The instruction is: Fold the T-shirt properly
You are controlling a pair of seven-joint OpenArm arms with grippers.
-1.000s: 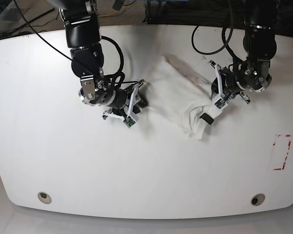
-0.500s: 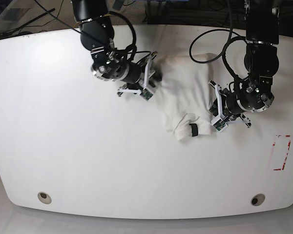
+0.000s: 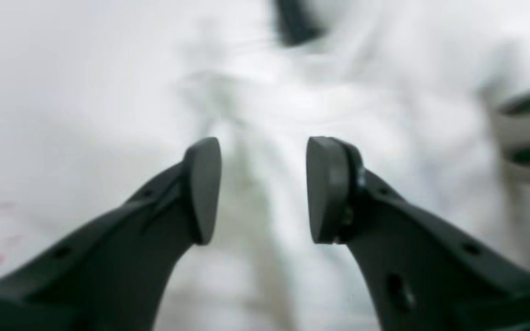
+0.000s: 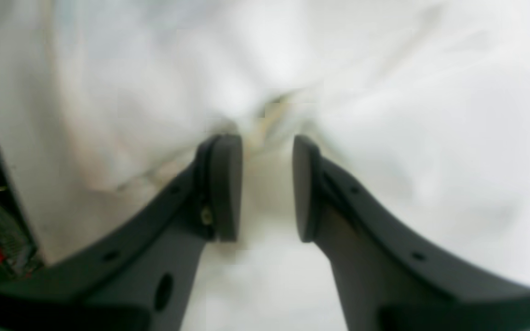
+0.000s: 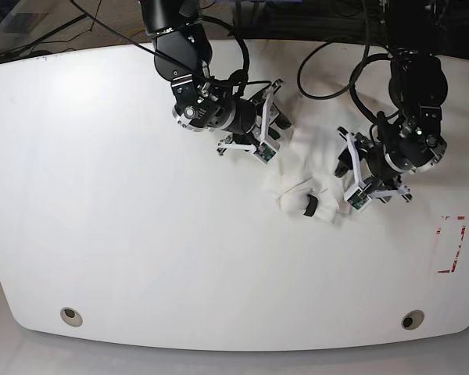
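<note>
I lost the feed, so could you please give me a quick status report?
Left gripper open, holding nothing. Right gripper pinching T-shirt cloth. T-shirt bunched on table between arms. Nothing in the way.

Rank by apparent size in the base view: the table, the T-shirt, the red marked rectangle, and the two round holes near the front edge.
1. Table, by far the largest.
2. T-shirt, bunched between the grippers.
3. Red marked rectangle.
4. The left hole and right hole look alike; no ranking between them.
</note>
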